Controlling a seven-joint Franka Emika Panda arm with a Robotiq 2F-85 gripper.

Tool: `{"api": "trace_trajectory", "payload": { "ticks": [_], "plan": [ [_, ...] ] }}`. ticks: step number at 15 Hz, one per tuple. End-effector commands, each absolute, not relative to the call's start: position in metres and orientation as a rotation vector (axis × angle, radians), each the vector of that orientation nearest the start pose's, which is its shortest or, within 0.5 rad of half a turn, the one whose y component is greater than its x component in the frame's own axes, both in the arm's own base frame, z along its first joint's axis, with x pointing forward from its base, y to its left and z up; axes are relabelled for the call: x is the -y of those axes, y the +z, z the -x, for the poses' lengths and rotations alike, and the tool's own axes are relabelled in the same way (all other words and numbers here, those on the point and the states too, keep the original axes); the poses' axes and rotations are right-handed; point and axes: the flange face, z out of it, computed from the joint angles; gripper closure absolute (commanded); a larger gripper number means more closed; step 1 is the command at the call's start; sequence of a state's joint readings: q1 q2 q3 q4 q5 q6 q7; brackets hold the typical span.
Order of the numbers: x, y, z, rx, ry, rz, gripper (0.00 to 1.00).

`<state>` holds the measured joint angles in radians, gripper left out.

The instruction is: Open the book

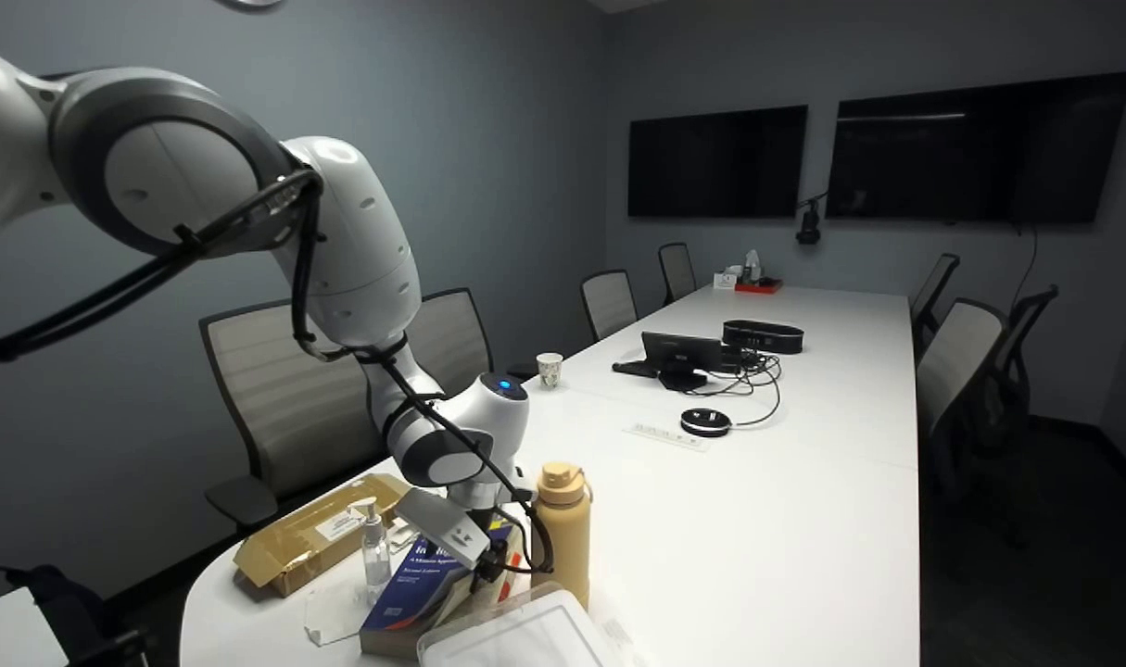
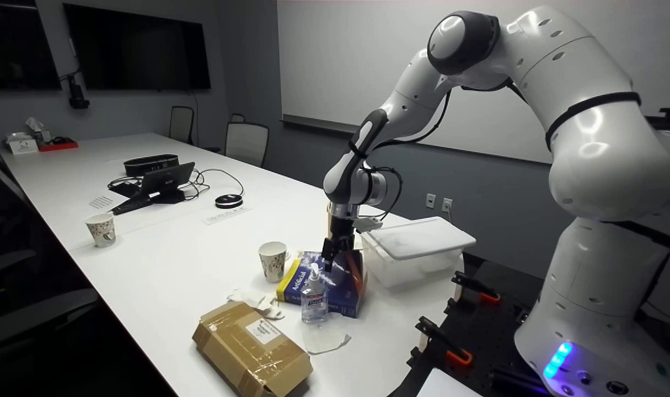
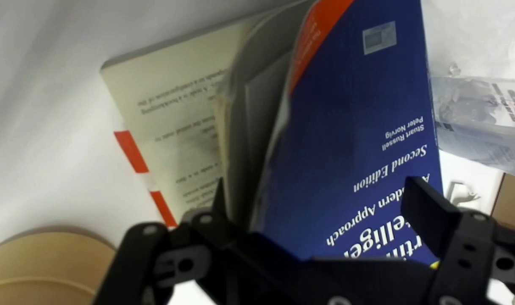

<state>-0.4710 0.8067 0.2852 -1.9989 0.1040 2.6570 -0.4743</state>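
Note:
The book has a blue-purple cover and lies on the table in both exterior views [image 1: 405, 593] [image 2: 340, 292]. In the wrist view the book [image 3: 346, 127] stands partly open: its cover and a bundle of pages bow upward, and a printed page [image 3: 172, 110] shows beneath. My gripper [image 3: 321, 207] is open over the book. One finger is at the gap between the raised bundle and the printed page; the other is over the cover's lettering. Whether they touch it I cannot tell. The gripper also shows low at the book in both exterior views [image 1: 484, 560] [image 2: 333, 256].
A tan bottle [image 1: 563, 537] stands close beside the gripper. A clear plastic bin with a white lid [image 2: 417, 237] is beside the book. A sanitizer bottle [image 2: 314, 300] stands against the book's other side, near a cardboard box [image 2: 252, 353]. A paper cup [image 2: 272, 262] stands near the book.

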Motion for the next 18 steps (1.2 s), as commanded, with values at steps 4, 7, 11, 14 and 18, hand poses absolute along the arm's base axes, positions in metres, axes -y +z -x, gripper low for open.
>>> {"api": "trace_trajectory", "payload": {
  "ticks": [4, 7, 11, 14, 18],
  "plan": [
    [0.089, 0.084, -0.565, 0.224, 0.024, 2.823, 0.0],
    [0.078, 0.1, -0.57, 0.282, -0.023, 2.812, 0.0],
    [0.064, 0.117, -0.577, 0.365, -0.075, 2.776, 0.0],
    [0.053, 0.122, -0.578, 0.419, -0.078, 2.72, 0.0],
    [0.041, 0.128, -0.574, 0.476, -0.035, 2.653, 0.0]
  ]
}}
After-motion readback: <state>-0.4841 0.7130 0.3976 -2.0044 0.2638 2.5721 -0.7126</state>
